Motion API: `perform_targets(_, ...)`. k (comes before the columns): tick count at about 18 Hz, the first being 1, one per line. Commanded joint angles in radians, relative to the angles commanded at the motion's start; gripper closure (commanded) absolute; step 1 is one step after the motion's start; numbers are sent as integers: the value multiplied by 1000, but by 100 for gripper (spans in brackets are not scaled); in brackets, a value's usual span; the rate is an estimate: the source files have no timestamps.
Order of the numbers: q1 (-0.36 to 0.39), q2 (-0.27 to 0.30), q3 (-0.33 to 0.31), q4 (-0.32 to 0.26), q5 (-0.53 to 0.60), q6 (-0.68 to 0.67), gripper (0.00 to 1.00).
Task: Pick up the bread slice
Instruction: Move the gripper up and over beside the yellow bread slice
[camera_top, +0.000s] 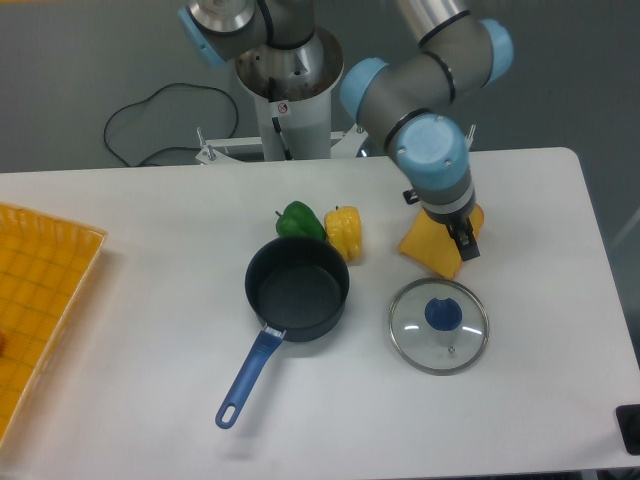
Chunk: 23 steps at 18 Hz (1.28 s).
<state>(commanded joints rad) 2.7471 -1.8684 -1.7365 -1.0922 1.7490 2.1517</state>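
The bread slice (427, 247) is a flat yellow-orange piece lying on the white table, right of the pot and just behind the lid. Its upper right part is hidden by the arm's wrist. My gripper (466, 243) hangs over the slice's right edge, its dark fingers pointing down at the table. The fingers appear as one dark shape from this angle, so I cannot tell the gap between them or whether they touch the slice.
A dark pot (297, 289) with a blue handle sits at centre, a glass lid (438, 324) to its right. A green pepper (298, 219) and a yellow pepper (344, 231) lie behind the pot. An orange tray (40, 290) is at the left edge.
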Motion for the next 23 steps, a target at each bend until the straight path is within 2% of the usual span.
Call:
perform_targets(4, 55, -12, 9, 12, -26, 129, 0)
perform_targets(8, 123, -28, 9, 11, -176, 286, 0)
perform_targets(12, 131, -28, 0, 2, -210, 347, 0)
perform_targets(16, 144, -25, 0, -54, -209, 396, 0)
perform_targets(20, 198, -8, -31, -69, -209, 497, 0)
perform_targets(23, 229, 3, -25, -126, -210, 510, 0)
